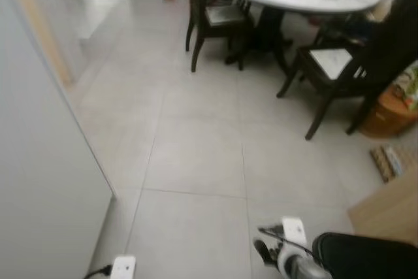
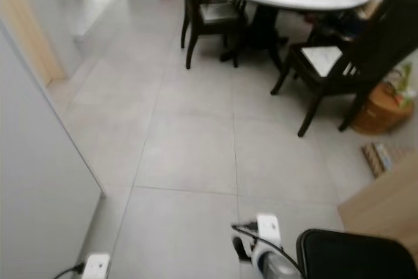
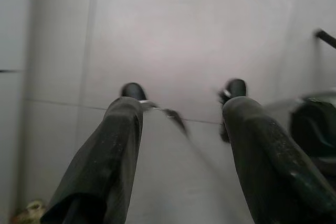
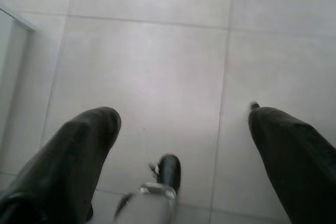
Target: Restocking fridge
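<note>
The fridge is likely the white panel (image 1: 39, 181) at the left (not certain). Both hands hang empty, fingers wide — left hand (image 3: 184, 90), right hand (image 4: 181, 116) — over bare floor (image 1: 196, 148); walk steadily, clear of the chairs (image 1: 215, 21).

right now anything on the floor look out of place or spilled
No spill on the tiled floor. A flat packet lies loose near the orange basket beside the dark chair; blur hides what it is.
</note>
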`<state>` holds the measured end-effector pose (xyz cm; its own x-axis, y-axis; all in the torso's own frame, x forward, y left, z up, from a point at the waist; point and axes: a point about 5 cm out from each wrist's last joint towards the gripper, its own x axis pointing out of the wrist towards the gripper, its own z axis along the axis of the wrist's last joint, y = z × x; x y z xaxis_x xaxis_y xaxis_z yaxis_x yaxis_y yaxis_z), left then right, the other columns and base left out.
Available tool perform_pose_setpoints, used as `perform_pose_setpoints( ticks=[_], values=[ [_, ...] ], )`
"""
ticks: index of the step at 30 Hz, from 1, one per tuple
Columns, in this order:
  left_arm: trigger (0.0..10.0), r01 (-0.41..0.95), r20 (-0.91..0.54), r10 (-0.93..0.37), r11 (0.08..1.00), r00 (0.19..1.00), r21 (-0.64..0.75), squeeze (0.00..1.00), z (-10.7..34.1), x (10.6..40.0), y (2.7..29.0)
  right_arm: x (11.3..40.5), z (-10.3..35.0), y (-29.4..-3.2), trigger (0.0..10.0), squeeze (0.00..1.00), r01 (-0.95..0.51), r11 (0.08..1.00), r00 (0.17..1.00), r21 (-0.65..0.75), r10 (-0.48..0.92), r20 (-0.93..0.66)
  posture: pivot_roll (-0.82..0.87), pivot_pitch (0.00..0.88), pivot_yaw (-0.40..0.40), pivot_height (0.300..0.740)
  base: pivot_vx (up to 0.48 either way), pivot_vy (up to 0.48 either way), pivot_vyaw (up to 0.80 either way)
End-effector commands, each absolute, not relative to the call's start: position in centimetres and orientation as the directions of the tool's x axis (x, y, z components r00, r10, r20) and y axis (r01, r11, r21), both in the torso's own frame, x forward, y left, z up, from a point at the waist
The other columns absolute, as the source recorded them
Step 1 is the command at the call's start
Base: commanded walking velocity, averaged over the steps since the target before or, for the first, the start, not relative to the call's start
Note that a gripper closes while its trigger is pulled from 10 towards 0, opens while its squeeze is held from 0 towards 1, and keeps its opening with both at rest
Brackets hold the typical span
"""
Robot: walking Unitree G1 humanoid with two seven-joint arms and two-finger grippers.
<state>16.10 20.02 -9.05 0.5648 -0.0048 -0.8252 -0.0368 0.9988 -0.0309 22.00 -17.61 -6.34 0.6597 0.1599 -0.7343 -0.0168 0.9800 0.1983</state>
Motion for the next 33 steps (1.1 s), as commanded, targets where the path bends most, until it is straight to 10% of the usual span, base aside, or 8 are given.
perform_pose_setpoints(
  ticks=[1,33],
  values=[
    [10.0,-0.049,-0.861,0.009,0.999,0.509,-0.018,0.0,-9.7,14.5,20.5,20.2,-7.4,-18.4,10.0,0.0,0.016,0.982,0.615,0.189,0.139,-0.776,-0.11,0.17,-0.117,0.74,0.0,0.0,0.0],
    [10.0,-0.008,-0.467,0.016,1.0,0.884,0.018,0.0,-2.9,24.4,21.6,22.5,-5.4,-18.1,10.0,0.0,0.229,0.966,0.803,0.119,-0.118,-0.585,-0.23,0.11,-0.034,0.74,0.0,0.0,0.0]
  ],
)
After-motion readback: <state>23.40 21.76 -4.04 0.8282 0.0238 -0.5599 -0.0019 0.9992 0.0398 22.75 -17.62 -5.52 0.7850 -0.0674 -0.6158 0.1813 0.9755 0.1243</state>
